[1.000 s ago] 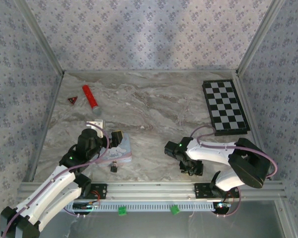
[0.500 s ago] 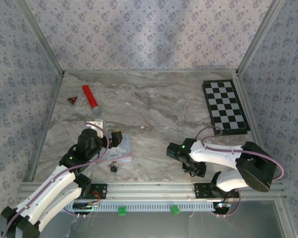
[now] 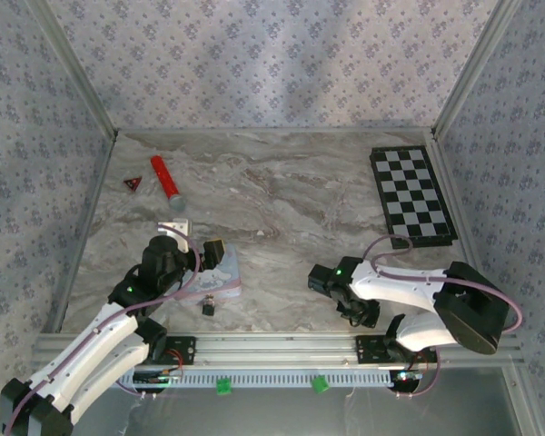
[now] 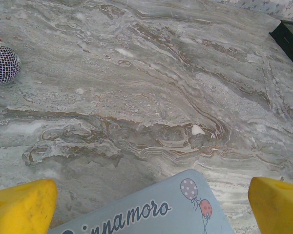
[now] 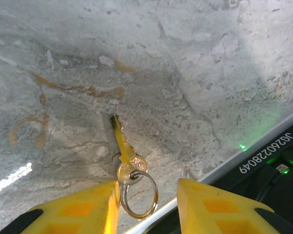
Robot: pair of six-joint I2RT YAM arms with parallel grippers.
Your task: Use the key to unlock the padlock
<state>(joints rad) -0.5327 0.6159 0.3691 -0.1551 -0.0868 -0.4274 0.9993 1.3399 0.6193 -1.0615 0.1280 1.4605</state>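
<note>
The brass key (image 5: 121, 142) lies flat on the marble near the table's front rail, its steel ring (image 5: 139, 195) toward me. My right gripper (image 5: 147, 204) hangs low over it with the ring between the yellow fingers. The left finger (image 5: 83, 209) touches the ring and the key's bow, while the right finger stands apart, so the jaws are open. The small dark padlock (image 3: 208, 307) sits near the front edge, just in front of the pale blue tin (image 3: 223, 275). My left gripper (image 3: 209, 257) is open wide over that tin (image 4: 156, 214), yellow fingers on either side.
A checkerboard (image 3: 411, 195) lies at the back right. At the back left lie a red cylinder (image 3: 165, 178) and a small red triangle (image 3: 133, 183). The pale camera mount of my left arm sits behind my left gripper. The metal front rail (image 5: 224, 165) runs close beside the key.
My right gripper has slid a little to the right along the front edge and its jaws have narrowed. The left arm, tin and padlock have not moved.
</note>
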